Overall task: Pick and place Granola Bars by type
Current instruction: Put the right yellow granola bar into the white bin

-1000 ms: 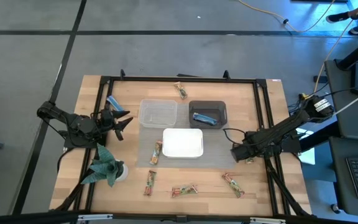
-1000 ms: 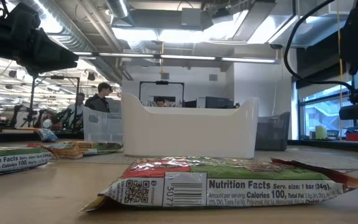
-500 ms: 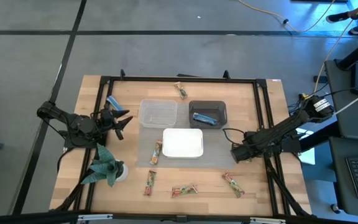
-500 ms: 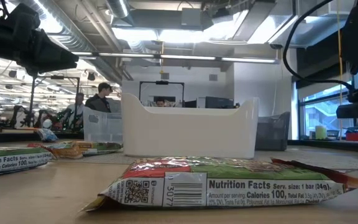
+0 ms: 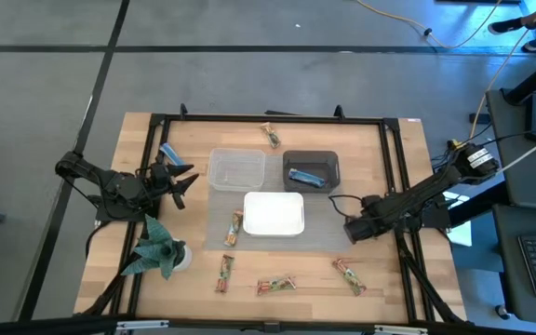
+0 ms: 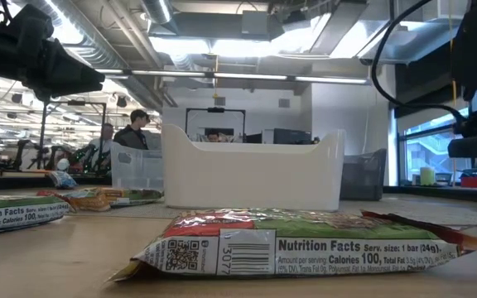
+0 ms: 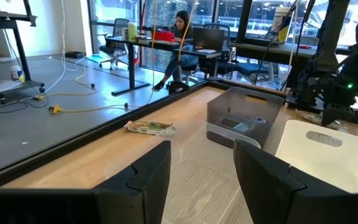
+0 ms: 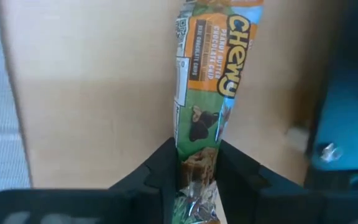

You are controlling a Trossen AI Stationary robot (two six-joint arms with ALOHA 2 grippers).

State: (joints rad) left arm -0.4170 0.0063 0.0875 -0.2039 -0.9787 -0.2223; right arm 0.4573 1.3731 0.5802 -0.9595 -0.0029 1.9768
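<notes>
My right gripper (image 5: pixel 350 229) is at the table's right side, next to the white tub (image 5: pixel 274 213), and is shut on a tan/orange granola bar (image 8: pixel 205 74). The arm hides that bar in the high view. My left gripper (image 5: pixel 180 181) is open at the table's left side, close to a blue bar (image 5: pixel 169 153) lying flat, and it touches nothing. Another blue bar (image 5: pixel 305 176) lies in the dark tub (image 5: pixel 311 158). Several tan bars lie flat: one by the far edge (image 5: pixel 270 135), one beside the white tub (image 5: pixel 234 228), and others along the near edge (image 5: pixel 275 285). My right gripper pinches the tan/orange bar by one end (image 8: pixel 197 152) between its two fingers (image 8: pixel 160 171). The fingers lie along the bar, and the rest of the wrapper reaches out past the fingertips over the wooden table top. Whether the bar is lifted clear does not show.
A clear tub (image 5: pixel 236 169) stands beside the dark tub, on the far side of the white one. A green paper plant figure (image 5: pixel 156 249) stands near the left gripper. A black frame (image 5: pixel 268 118) runs round the table. People sit in the room beyond.
My right gripper has shifted a little toward the table's left, closer to the white tub, and has closed on the bar.
</notes>
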